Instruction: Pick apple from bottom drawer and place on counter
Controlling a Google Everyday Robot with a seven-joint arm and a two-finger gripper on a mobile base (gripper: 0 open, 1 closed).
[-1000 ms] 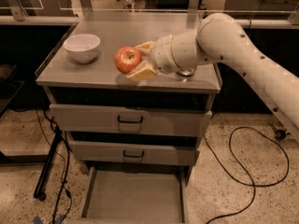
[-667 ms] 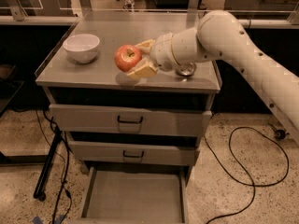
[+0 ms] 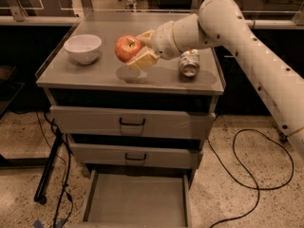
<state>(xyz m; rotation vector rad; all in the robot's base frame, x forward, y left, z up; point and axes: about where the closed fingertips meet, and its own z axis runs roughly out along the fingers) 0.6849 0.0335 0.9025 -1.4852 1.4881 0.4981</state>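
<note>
The red apple (image 3: pixel 127 48) with yellowish patches hangs a little above the counter (image 3: pixel 95 72), casting a shadow below it. My gripper (image 3: pixel 138 49) is shut on the apple, one tan finger (image 3: pixel 142 59) under it and one behind. The white arm reaches in from the right. Below, the bottom drawer (image 3: pixel 135 201) stands pulled out, its grey floor bare.
A white bowl (image 3: pixel 83 48) sits on the counter's left side. A crushed silver can (image 3: pixel 190 63) lies on its side to the right of the gripper. Two upper drawers with black handles are closed. Black cables trail across the speckled floor on both sides.
The arm has lifted and carried the apple slightly toward the back of the counter, uncovering the silver can beside it.
</note>
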